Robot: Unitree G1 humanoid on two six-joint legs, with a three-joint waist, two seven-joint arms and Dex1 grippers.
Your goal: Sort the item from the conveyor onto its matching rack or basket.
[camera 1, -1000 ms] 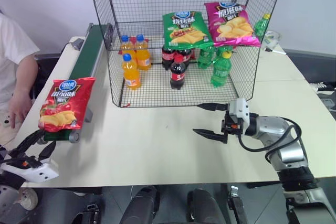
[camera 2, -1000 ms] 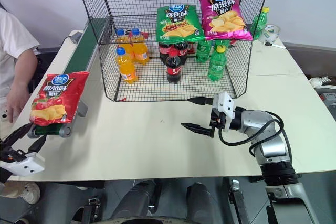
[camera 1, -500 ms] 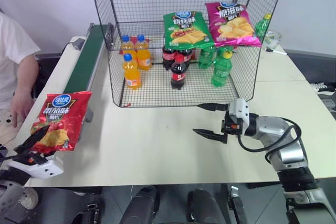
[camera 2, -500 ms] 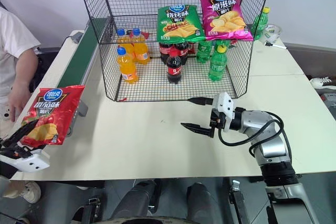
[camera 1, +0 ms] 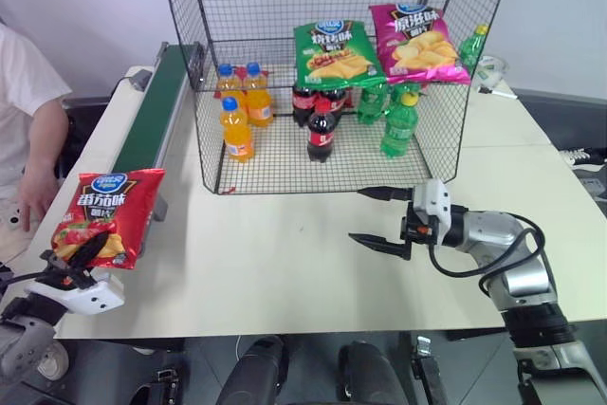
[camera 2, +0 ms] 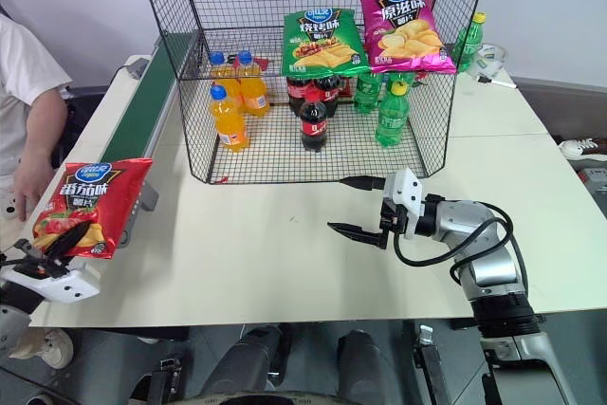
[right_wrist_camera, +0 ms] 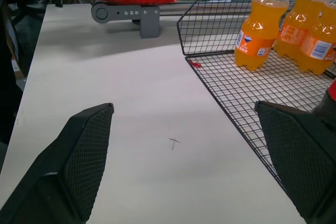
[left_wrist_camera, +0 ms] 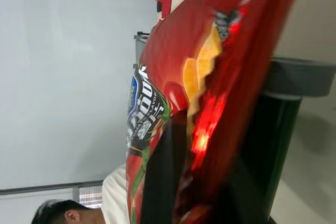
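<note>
Readable text: mostly pkg print, little legible

Red snack bag (camera 1: pixel 102 217): blue round logo w/ white marks, big white Chinese chars below, 番茄味. Green bag (camera 1: pixel 334 52) & magenta bag (camera 1: pixel 418 40) in the rack (camera 2: pixel 313 7): same logo, large Chinese chars, 烧烤味 & 原滋味. Cola bottle (camera 1: pixel 321 135): red label, wording unreadable.

A green chip bag (camera 1: pixel 333 52) and a pink chip bag (camera 1: pixel 418 42) sit up above three orange drink bottles (camera 1: pixel 237 128), some dark cola bottles (camera 1: pixel 321 130) and green soda bottles (camera 1: pixel 399 124), all on a wide white table (camera 1: pixel 285 263), and a person in a white shirt (camera 1: pixel 24 92) stands nearby.
</note>
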